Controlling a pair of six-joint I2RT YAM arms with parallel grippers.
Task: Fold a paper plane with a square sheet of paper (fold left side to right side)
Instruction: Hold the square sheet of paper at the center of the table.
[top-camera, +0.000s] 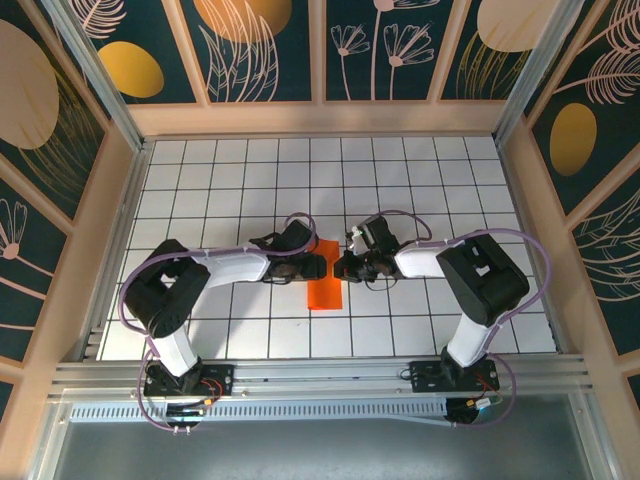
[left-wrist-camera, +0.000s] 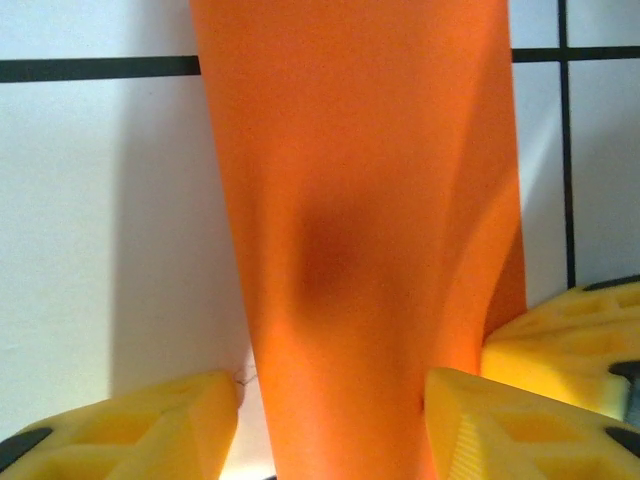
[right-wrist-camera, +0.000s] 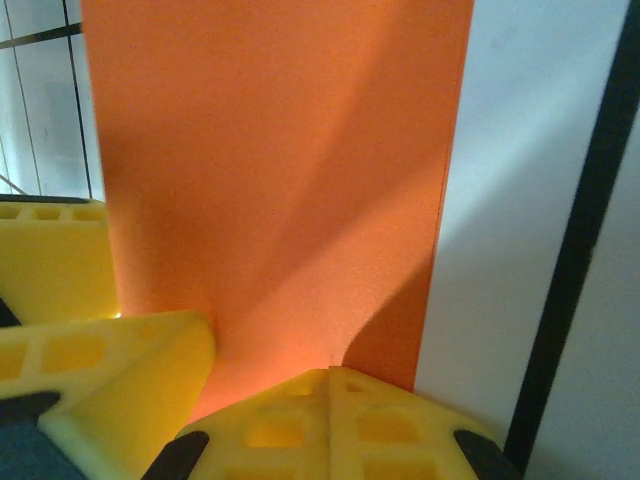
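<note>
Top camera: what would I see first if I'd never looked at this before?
The bright orange paper, a narrow strip in the middle of the white grid table. Next, the left arm and right arm, reaching in from either side and meeting near the paper's middle.
</note>
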